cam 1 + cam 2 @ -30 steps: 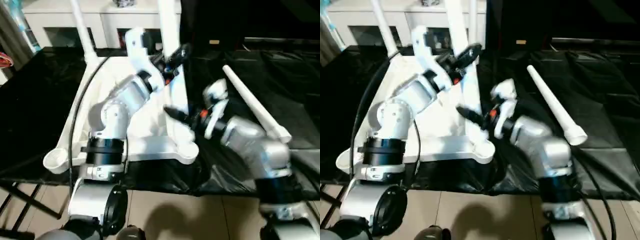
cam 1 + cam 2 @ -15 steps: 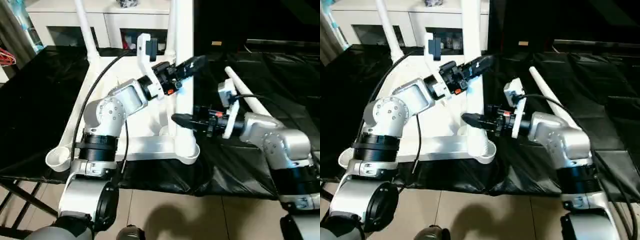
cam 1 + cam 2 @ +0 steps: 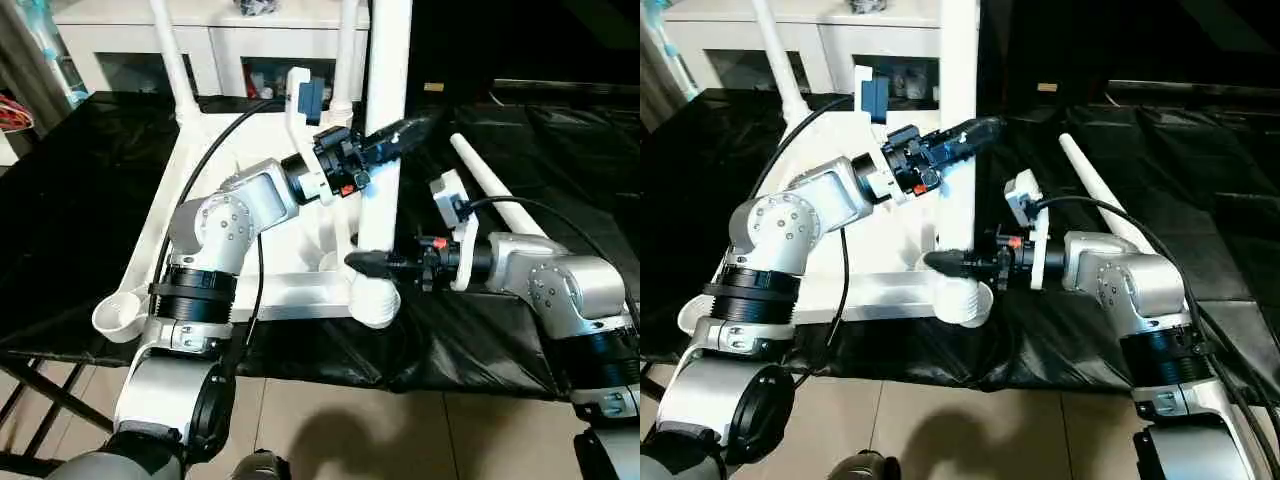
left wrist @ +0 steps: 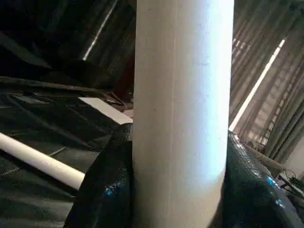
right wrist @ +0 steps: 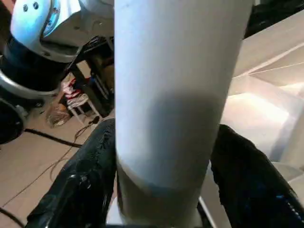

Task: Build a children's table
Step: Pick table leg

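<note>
On the black-covered worktop (image 3: 80,220), the white plastic rectangular tabletop (image 3: 300,290) is lying underside up, with two tapered white tube legs (image 3: 168,55) already standing in its far sockets. Both tools are grasping a third upright white leg (image 3: 385,120) at the near right corner socket (image 3: 375,305): the left tool (image 3: 395,135) higher up, the right tool (image 3: 370,263) just above the socket. Seating is not done yet; the fourth leg (image 3: 500,195) is lying loose beside, and the near left socket (image 3: 115,318) is waiting empty
</note>
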You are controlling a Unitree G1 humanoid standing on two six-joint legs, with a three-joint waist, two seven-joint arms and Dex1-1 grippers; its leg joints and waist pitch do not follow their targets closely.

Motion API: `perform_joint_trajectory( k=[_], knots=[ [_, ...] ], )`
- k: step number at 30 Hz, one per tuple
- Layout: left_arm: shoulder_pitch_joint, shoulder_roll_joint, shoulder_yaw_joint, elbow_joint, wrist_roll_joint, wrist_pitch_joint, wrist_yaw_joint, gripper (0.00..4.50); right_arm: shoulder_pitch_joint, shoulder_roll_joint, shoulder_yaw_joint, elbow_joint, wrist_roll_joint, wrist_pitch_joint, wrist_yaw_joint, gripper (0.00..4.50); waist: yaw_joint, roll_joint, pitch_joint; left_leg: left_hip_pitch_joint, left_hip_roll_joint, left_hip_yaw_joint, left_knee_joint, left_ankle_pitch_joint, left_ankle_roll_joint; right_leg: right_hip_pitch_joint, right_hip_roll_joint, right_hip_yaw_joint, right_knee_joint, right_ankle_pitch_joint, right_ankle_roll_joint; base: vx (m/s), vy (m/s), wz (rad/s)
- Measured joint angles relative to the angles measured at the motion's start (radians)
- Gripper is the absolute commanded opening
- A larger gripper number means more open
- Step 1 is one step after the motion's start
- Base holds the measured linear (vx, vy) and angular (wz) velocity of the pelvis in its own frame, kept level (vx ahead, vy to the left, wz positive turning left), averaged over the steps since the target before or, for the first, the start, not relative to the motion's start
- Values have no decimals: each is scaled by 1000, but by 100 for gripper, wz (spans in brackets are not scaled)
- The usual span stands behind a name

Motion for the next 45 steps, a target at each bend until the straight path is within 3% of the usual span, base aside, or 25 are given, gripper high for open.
perform_joint_trajectory(
  k=[7,8,15,33,34,45],
  knots=[
    [0,2,-13,-15,0,6,-21,181,-18,0,1,10,1,0,15,301,9,0,0,0,0,0,1,0,0,0,0,0,1,0,0,0,0,0],
    [1,2,-13,-15,0,6,-22,181,-18,0,2,11,1,0,17,273,10,0,0,0,0,0,1,0,0,0,0,0,1,0,0,0,0,0],
    [1,5,-14,-15,0,7,-31,181,-17,-7,21,10,2,13,40,219,11,0,0,0,0,0,2,0,0,0,0,0,2,0,0,0,0,0],
    [1,16,-29,-15,2,6,-42,181,-16,-5,33,11,-9,-5,38,218,11,0,0,0,1,0,5,0,0,0,0,0,5,0,0,0,0,0],
    [1,17,-30,-15,2,6,-42,181,-16,-5,34,11,-10,-7,38,200,11,0,0,0,1,0,5,0,0,0,0,0,5,0,0,0,0,0],
    [1,19,-33,-14,4,7,-42,181,-16,-4,38,21,-12,-14,46,189,11,0,0,0,1,0,5,0,0,0,0,0,6,0,0,0,0,0]
  ],
)
